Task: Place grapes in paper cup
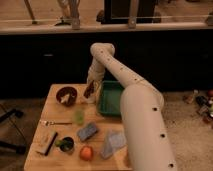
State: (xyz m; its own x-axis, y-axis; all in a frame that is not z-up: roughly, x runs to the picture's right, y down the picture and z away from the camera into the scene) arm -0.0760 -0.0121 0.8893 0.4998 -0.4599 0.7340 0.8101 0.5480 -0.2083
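Grapes (89, 90) hang clamped in my gripper (89, 93) at the far side of the table (40, 157), between the dark red bowl (66, 95) on the left and the green tray (111, 98) on the right. I judge this is the carry step, and next I must release them into the paper cup (91, 98), which is mostly hidden just under my claw. The bowl holds something pale, and the tray looks empty.

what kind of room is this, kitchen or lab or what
Probably a lab or test area, not a kitchen: a small wooden table stands on speckled carpet by a dark wall with a railing. The gripper hovers at the table's far edge beside a green bin.
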